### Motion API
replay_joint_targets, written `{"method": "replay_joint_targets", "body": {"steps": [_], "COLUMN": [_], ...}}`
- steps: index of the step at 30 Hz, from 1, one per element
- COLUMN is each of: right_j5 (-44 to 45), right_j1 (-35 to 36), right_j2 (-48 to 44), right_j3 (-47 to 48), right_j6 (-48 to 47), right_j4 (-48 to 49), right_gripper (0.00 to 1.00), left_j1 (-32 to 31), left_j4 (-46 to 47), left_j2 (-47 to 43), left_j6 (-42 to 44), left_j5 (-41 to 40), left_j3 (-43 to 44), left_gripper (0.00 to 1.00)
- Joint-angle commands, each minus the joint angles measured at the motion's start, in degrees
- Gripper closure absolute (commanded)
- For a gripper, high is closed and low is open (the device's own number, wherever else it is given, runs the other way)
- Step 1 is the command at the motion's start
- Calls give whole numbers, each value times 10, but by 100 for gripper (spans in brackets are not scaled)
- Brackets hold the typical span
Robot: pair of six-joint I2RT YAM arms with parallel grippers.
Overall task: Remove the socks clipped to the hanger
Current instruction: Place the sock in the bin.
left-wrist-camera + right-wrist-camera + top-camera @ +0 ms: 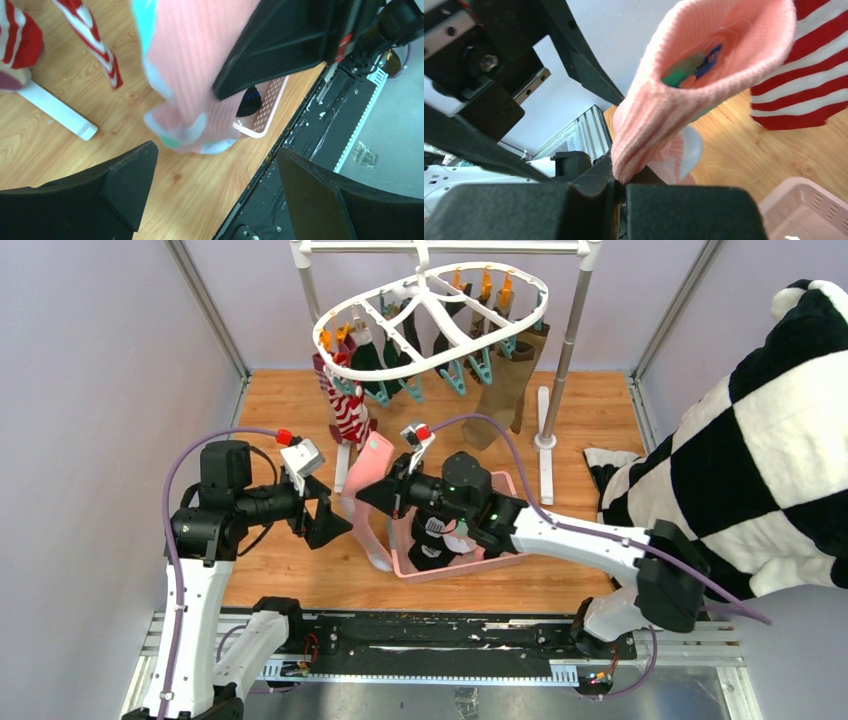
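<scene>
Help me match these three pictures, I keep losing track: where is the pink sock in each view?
Top external: pink sock at centre, hanging just left of the pink basket.
Left wrist: upper centre, hanging down from the top edge.
Right wrist: centre to upper right, its edge pinched in the right tool.
Shared landmark: the pink basket, visible in all three.

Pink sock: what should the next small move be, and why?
Probably shift the right gripper sideways until it is over the basket, then let go. Its fingers are shut on the pink sock, which appears free of the hanger and dangles just beside the basket. The left gripper stands open and holds nothing.
</scene>
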Motion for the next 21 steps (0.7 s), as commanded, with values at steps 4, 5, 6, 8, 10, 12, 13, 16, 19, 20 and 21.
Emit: {"method": "replay_joint_targets", "body": {"steps": [4, 5, 6, 8, 10, 12, 13, 16, 19, 20, 21], "right_j5": [69, 83, 97, 128, 161, 179, 183, 186, 195, 196, 194], "right_j1": [-25, -25, -25, -25, -25, -25, -25, -25, -25, -25, -25], "right_j2": [-166, -183, -200, -226, -247, -260, -264, -267, -252, -242, -231], "right_j3": [-43, -45, -47, -52, -68, -87, -99, -139, -176, -185, -192], "right_j6": [-74, -93, -115, -147, -175, -191, -198, -212, -229, -233, -235], "right_j4": [-94, -115, -142, -181, -199, -212, -217, -223, -234, -241, -249], "right_gripper": [100, 100, 100, 100, 100, 100, 100, 100, 100, 100, 100], "left_j1": [-3, -3, -3, -2, -3, -2, -3, -3, -3, -3, -3], "left_j4": [-2, -2, -2, -2, -2, -2, -2, -2, -2, -2, -2], "left_j2": [17, 21, 24, 31, 33, 32, 31, 27, 24, 24, 27], "left_j6": [-18, -21, -26, -33, -36, -37, -38, -43, -47, -48, -48], "left_j5": [-38, -42, -47, -60, -75, -85, -91, -104, -116, -121, -126], "left_j3": [25, 27, 30, 36, 41, 43, 44, 46, 46, 46, 47], "left_gripper": [0, 0, 0, 0, 0, 0, 0, 0, 0, 0, 0]}}
